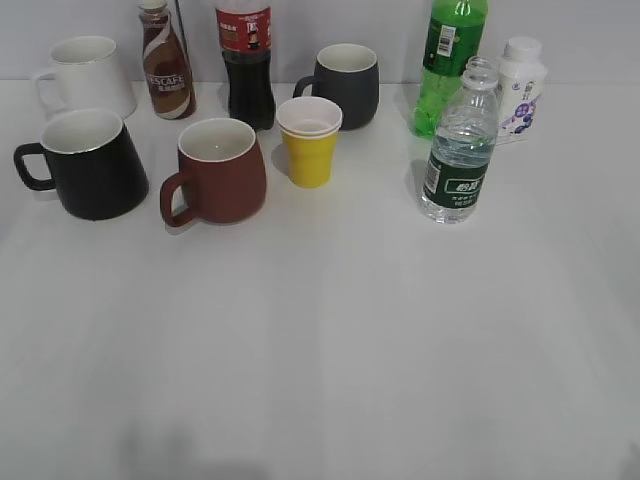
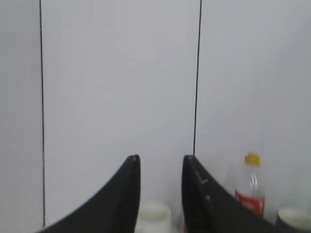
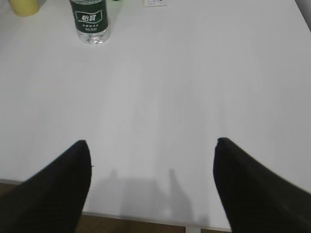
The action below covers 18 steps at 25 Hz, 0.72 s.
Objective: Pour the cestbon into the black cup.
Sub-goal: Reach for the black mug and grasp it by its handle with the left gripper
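- my right gripper (image 3: 153,145) hung wide open over the near table edge (image 3: 146,213), holding nothing.
- my left gripper (image 2: 160,162) faced the back wall, its fingers a narrow gap apart, nothing between them.
- the cestbon (image 1: 459,142) stood upright on the right, just in front of the green bottle (image 1: 449,62).
- the black cup (image 1: 88,163) sat far left, beside the brown mug (image 1: 218,170).
- the table's (image 1: 330,340) near half lay open in front of the whole row.
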Each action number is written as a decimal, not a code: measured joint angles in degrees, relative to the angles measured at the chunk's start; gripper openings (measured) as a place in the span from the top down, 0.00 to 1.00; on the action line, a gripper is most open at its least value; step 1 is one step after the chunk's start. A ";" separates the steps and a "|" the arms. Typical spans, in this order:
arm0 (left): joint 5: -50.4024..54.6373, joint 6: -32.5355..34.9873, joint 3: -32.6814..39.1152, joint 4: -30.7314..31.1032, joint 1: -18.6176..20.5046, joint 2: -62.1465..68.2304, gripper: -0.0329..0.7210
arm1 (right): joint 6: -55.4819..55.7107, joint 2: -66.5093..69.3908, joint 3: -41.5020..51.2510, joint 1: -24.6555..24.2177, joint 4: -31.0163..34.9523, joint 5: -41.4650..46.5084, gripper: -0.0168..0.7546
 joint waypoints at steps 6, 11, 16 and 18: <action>-19.01 0.00 0.67 0.69 0.00 14.75 0.65 | 0.20 0.00 0.00 0.00 3.13 0.00 0.22; -31.57 0.00 6.14 0.89 0.28 29.74 0.64 | 0.33 0.00 0.00 0.00 8.56 -0.05 0.22; -48.16 0.00 15.58 0.93 0.30 49.38 0.64 | 0.28 0.00 0.00 0.00 9.38 -0.34 0.22; -57.62 0.00 17.57 0.93 0.30 58.35 0.64 | 0.28 0.00 0.00 0.00 9.44 -0.45 0.22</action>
